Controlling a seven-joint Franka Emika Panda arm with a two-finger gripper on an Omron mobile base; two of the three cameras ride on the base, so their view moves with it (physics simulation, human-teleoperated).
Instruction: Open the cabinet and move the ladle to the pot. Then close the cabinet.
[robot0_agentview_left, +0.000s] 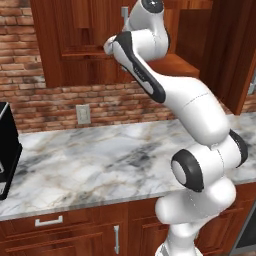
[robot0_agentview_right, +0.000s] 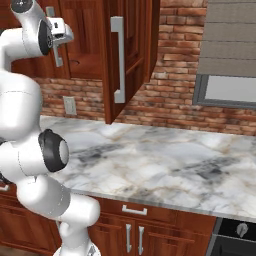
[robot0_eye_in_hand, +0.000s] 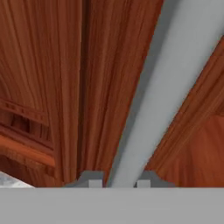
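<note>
The reddish-brown wall cabinet (robot0_agentview_left: 65, 60) hangs above the counter. Its right door (robot0_agentview_right: 132, 50) stands swung out, with its silver bar handle (robot0_agentview_right: 118, 60) facing the room. My gripper (robot0_agentview_right: 64, 34) is up at the left door's bar handle (robot0_agentview_right: 56, 50). In the hand view that handle (robot0_eye_in_hand: 175, 78) runs as a grey bar straight between my fingertips (robot0_eye_in_hand: 92, 179), and my gripper (robot0_eye_in_hand: 120, 181) is shut on it. The ladle and the pot are out of view.
A marble counter (robot0_agentview_left: 100, 160) runs below, with a black appliance (robot0_agentview_left: 5, 150) at its left end. A wall outlet (robot0_agentview_left: 82, 114) sits on the brick wall. A window with a grey blind is right of the open door. Lower drawer cabinets (robot0_agentview_right: 135, 220) lie beneath.
</note>
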